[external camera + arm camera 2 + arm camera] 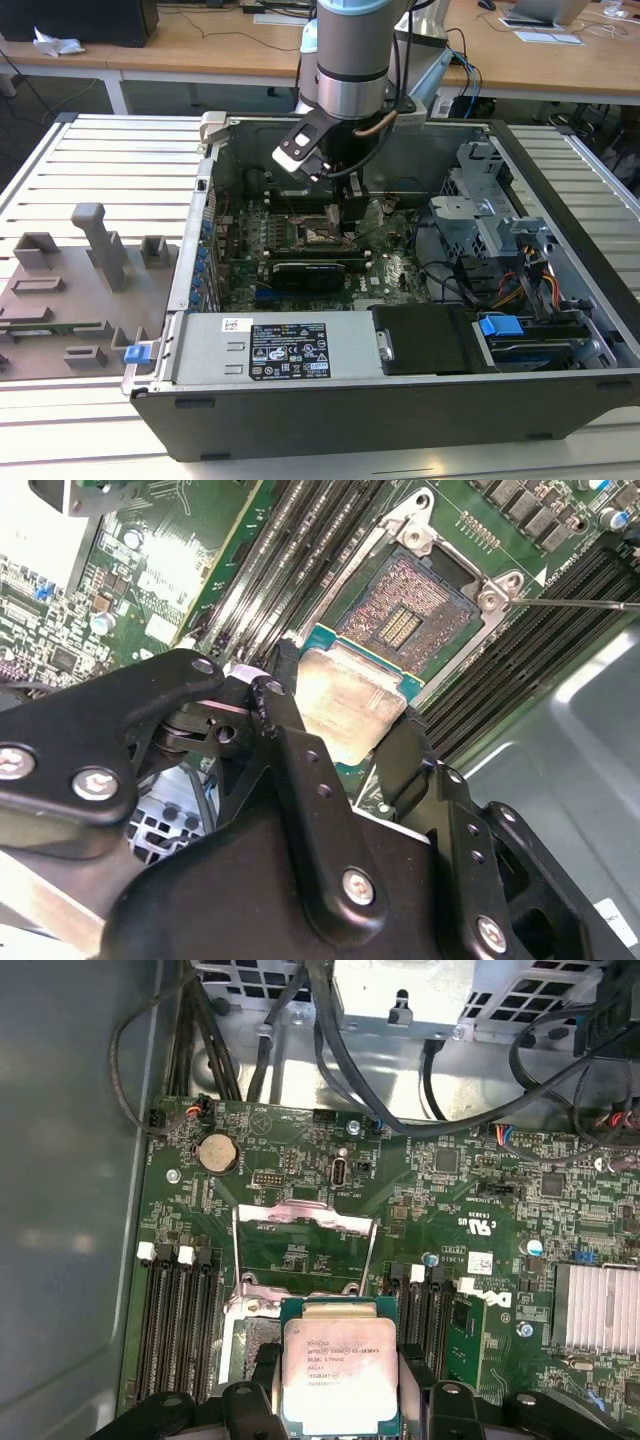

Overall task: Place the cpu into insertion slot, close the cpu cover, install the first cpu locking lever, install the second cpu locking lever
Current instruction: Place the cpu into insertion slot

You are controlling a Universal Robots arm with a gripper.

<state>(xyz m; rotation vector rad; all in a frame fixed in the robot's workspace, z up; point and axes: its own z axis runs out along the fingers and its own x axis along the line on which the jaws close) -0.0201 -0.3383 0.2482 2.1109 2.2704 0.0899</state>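
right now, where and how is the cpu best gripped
By two opposite side edges, coming from above its flat top. The cpu is a thin flat square, so only its edges offer purchase; the tool pinches it that way near the insertion slot.

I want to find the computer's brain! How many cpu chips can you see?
1. The cpu is held in the jaws of the gripper, right by the open insertion slot on the green motherboard. Others could be hidden.

Arm vertical, pincer downward, clamped.
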